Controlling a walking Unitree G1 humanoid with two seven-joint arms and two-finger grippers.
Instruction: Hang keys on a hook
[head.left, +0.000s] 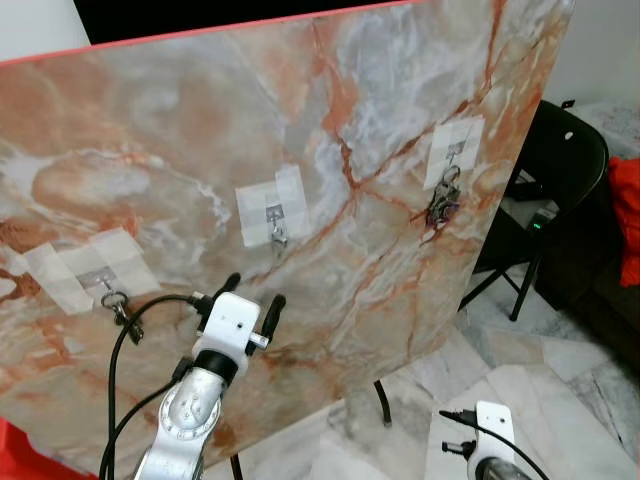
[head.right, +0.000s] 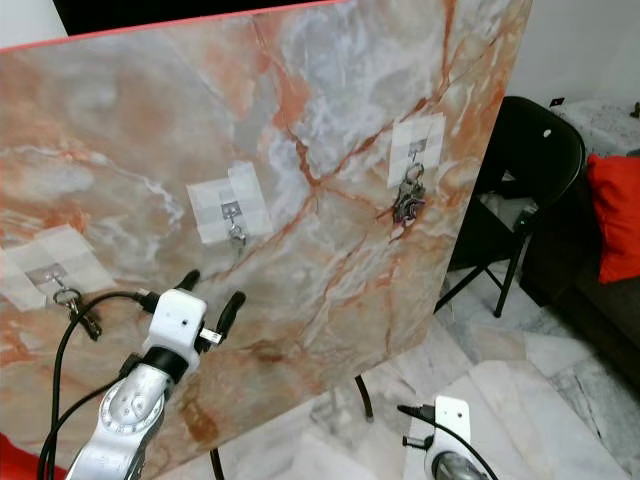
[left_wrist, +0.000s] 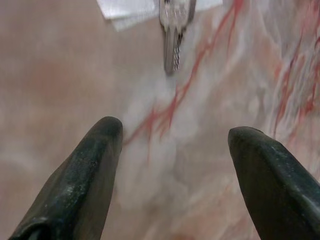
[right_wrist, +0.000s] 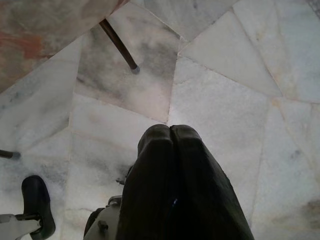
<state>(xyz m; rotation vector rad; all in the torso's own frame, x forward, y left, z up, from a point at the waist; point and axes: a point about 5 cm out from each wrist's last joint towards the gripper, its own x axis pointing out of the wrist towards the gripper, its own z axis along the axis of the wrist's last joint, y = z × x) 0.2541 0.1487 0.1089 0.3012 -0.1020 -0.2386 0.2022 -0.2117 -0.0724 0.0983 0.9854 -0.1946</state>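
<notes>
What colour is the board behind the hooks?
Marbled orange, pink and grey-white board, with a red top edge; clearest in the left eye view.

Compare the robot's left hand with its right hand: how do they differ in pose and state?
The left hand is raised toward the tilted orange-veined marble board, just below the silver key on the middle hook; the right hand hangs low over the pale marble floor. The left hand's black fingers are spread apart; the right hand's are pressed together. Both hold nothing.
</notes>
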